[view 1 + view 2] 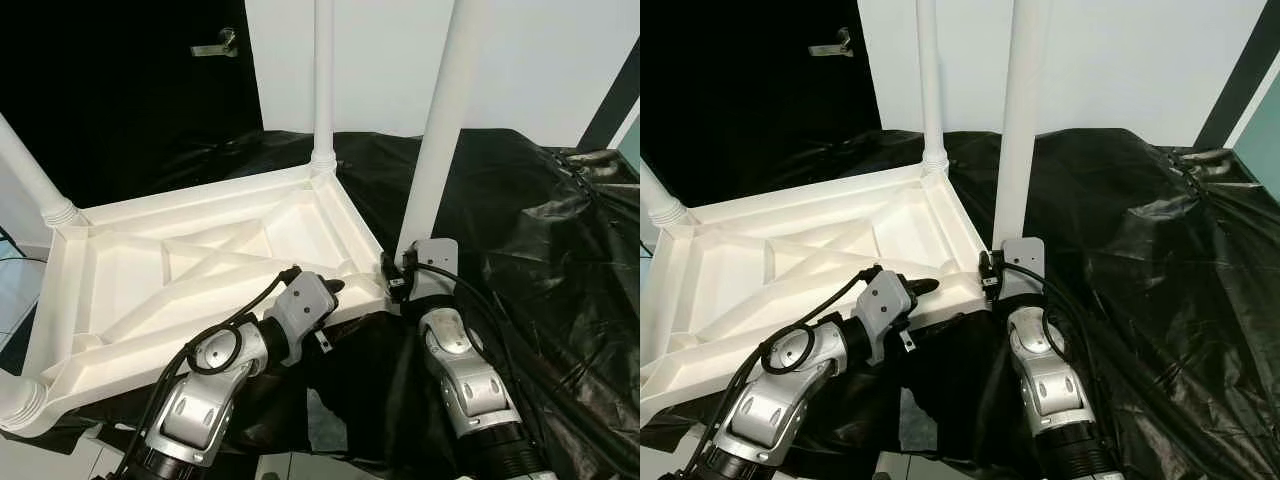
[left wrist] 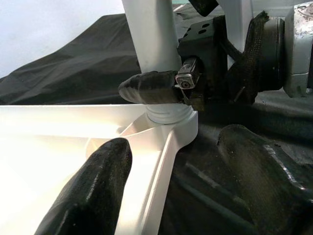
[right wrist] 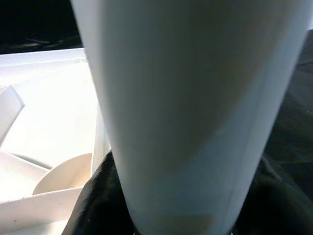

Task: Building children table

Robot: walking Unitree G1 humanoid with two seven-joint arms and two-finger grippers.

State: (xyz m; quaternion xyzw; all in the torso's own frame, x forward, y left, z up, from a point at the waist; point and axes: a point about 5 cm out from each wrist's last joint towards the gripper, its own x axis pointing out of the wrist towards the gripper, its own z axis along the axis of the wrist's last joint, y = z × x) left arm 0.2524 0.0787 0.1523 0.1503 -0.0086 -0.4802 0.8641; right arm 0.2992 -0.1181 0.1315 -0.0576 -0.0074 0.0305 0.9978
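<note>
Jaws of the right gripper [image 1: 392, 272] clasp the upright white leg [image 1: 437, 140]; left gripper [image 2: 171, 191] straddles the tabletop rim [image 2: 156, 181]

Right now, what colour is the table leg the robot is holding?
White, plain with no pattern. The table leg gripped by the right gripper shows best in the left eye view.

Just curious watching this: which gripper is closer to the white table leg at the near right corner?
Right. The right gripper clasps that table leg; the left gripper rests on the tabletop frame beside it.
</note>
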